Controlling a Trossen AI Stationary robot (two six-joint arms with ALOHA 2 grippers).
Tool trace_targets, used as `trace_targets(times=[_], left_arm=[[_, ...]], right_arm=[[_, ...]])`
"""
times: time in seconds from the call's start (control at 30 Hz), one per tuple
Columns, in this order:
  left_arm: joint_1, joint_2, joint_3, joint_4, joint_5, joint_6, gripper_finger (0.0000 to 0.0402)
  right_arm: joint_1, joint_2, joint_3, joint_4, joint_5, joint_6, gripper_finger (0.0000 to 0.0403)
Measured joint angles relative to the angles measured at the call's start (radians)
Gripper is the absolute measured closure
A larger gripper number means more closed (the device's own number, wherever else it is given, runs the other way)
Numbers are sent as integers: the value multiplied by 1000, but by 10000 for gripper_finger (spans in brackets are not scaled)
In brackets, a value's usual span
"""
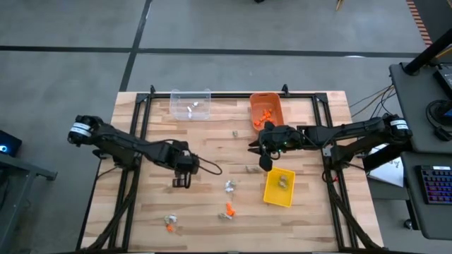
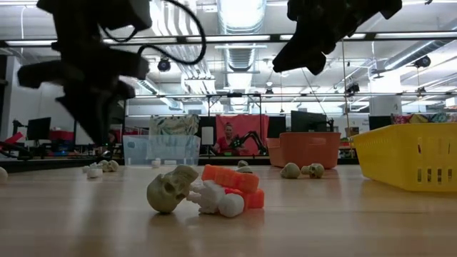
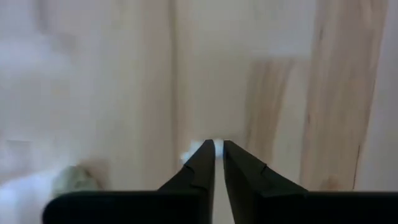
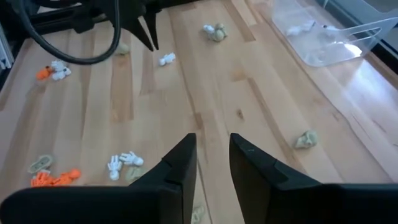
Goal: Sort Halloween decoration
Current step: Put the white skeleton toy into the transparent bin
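left gripper (image 1: 181, 183) over scattered orange-white-tan trinkets (image 1: 229, 209)

Grey floor (image 1: 212, 28), ceiling striplights (image 2: 239, 14)

Your bench (image 1: 212, 152) is pale wood in lengthwise planks with darker grain streaks. On it you have an orange bin (image 1: 266, 109), a yellow bin (image 1: 280, 188) and a clear bin (image 1: 191, 104). The trinkets (image 2: 207, 191) are bright orange, white and dull tan-grey. Both arms are black.
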Motion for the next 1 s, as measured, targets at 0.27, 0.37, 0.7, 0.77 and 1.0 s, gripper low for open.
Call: trace_targets(times=[0.27,0.37,0.7,0.77,1.0], left_arm=[[0,1,-119,101,-2,19,276],[0,6,-157,170,-2,27,244],[0,3,-234,252,-83,14,234],[0,3,-241,260,-87,5,243],[0,5,-239,261,-81,-16,299]], right_arm=[[0,0,-3,2,0,-1,317],[0,0,-5,2,0,-1,320],[0,0,-5,2,0,-1,313],[0,0,-5,3,0,0,312],[0,0,-5,3,0,13,320]])
